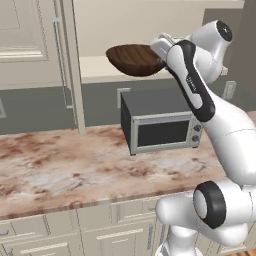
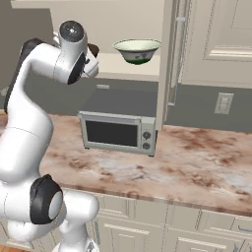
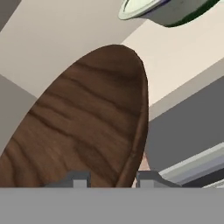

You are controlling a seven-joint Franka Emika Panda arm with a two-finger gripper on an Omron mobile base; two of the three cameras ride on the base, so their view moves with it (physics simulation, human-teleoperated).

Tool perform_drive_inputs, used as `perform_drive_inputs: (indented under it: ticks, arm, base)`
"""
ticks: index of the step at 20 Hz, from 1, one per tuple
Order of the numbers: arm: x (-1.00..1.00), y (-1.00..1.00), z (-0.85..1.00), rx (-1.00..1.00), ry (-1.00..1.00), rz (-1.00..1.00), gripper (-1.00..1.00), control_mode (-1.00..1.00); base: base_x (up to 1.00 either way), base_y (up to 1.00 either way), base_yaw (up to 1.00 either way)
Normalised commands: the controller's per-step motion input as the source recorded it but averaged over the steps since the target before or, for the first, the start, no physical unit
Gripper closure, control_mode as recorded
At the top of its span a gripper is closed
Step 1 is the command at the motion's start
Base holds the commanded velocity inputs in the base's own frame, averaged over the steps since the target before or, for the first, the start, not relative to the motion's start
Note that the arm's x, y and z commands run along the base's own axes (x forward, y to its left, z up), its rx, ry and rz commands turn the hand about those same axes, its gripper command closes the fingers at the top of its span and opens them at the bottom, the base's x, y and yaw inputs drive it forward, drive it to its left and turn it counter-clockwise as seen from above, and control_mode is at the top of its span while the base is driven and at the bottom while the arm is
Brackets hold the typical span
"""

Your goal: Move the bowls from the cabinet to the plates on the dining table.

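Between half-open jaws, wooden bowl [image 3: 87, 127] rim.

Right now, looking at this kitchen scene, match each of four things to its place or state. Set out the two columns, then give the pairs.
Things:
1. wooden bowl
2. ceramic bowl
3. microwave
4. cabinet door

Places or states:
A. standing on the marbled counter
B. swung open
C. resting on the cabinet shelf
D. gripped at its rim by the tool, lifted and tilted

Pairs: 1-D, 2-C, 3-A, 4-B
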Motion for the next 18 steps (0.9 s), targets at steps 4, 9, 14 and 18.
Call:
perform_drive_inputs:
  ticks: [4, 9, 14, 18]
  arm:
    - [-0.75, -0.32, 0.0, 0.0, -0.02, 0.0, 1.0, -1.0]
    - [-0.77, -0.28, 0.05, 0.0, -0.01, 0.0, 1.0, -1.0]
    - [-0.85, -0.26, 0.02, 0.0, 0.0, 0.0, 1.0, -1.0]
    - [-0.94, -0.17, 0.0, 0.0, 0.0, 0.0, 1.0, -1.0]
  base:
    - [0.0, 0.0, 0.0]
    - [0.0, 0.0, 0.0]
    - [0.0, 0.0, 0.0]
    - [0.0, 0.0, 0.0]
